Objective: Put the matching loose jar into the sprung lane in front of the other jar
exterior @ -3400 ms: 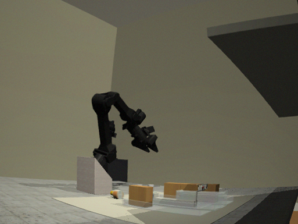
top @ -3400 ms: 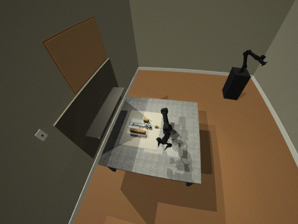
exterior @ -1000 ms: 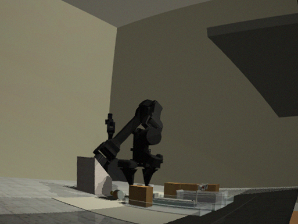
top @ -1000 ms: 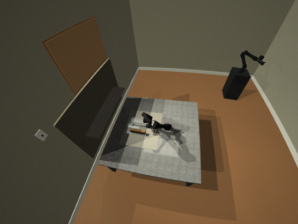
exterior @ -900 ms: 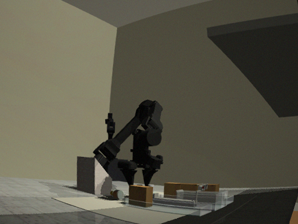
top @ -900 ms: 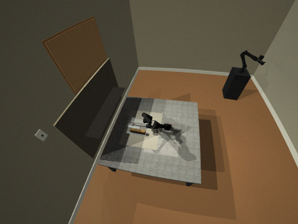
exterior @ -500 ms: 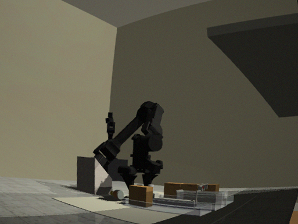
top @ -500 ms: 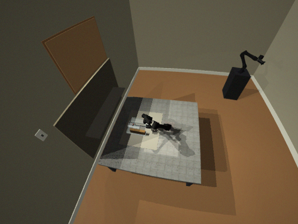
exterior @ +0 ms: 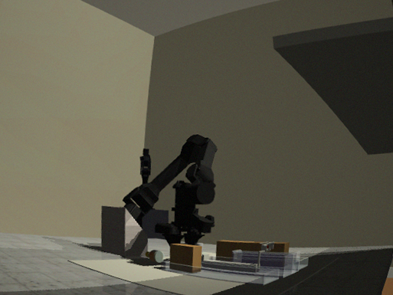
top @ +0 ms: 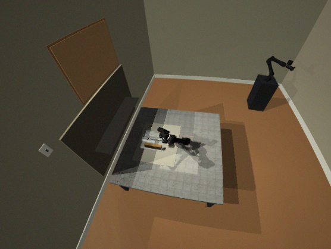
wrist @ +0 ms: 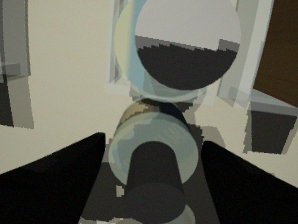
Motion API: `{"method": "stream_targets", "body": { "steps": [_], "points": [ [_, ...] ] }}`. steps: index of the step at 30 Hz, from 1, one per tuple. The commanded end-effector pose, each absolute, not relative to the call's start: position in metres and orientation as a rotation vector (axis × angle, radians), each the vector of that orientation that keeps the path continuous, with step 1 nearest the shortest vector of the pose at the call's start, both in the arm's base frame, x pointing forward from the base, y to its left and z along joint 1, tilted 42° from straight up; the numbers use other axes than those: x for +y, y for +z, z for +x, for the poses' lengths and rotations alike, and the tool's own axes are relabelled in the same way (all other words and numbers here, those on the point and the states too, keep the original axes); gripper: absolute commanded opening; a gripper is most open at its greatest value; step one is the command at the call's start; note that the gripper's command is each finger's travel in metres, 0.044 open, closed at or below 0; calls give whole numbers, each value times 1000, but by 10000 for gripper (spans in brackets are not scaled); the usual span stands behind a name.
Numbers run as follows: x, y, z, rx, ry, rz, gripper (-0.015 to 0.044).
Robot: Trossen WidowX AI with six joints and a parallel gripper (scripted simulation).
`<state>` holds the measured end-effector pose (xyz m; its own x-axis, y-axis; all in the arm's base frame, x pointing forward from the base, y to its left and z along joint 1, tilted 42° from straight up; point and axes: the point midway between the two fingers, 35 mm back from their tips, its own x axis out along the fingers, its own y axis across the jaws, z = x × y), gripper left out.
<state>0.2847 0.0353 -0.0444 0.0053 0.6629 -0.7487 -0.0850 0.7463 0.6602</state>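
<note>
Wrist view: the gripper [top: 162, 140] [exterior: 184, 242] [wrist: 154, 144] stands partway open, its 2 fingertips flanking a round-topped jar [wrist: 154, 125], with narrow gaps showing at both sides. Beyond is 1 larger-looking round top [wrist: 187, 25] between clear lane walls [wrist: 240, 75]; whether the flanked jar is the matching one, I can't fairly tell.

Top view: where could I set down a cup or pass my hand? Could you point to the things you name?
Likeliest spots: the cream mat [top: 166, 160] [exterior: 125, 268] [wrist: 65, 100] between the long orange block [top: 152, 146] [exterior: 236, 249] and the mat's lower edge, or the grey table [top: 178, 184] below that. It's crowded above the block, where the arm [top: 178, 140] [exterior: 169, 177] and clear lanes [top: 149, 140] [exterior: 271, 268] bunch together.
</note>
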Motion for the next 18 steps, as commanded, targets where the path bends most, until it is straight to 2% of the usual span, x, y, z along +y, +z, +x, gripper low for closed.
{"method": "stream_targets", "body": {
  "steps": [1,7,13,18],
  "points": [
    [36,-44,285,1458,626,508,197],
    [36,-44,285,1458,626,508,157],
    [21,-39,281,1465,586,506,0],
    [6,-23,282,1466,589,503,0]
  ]
}}
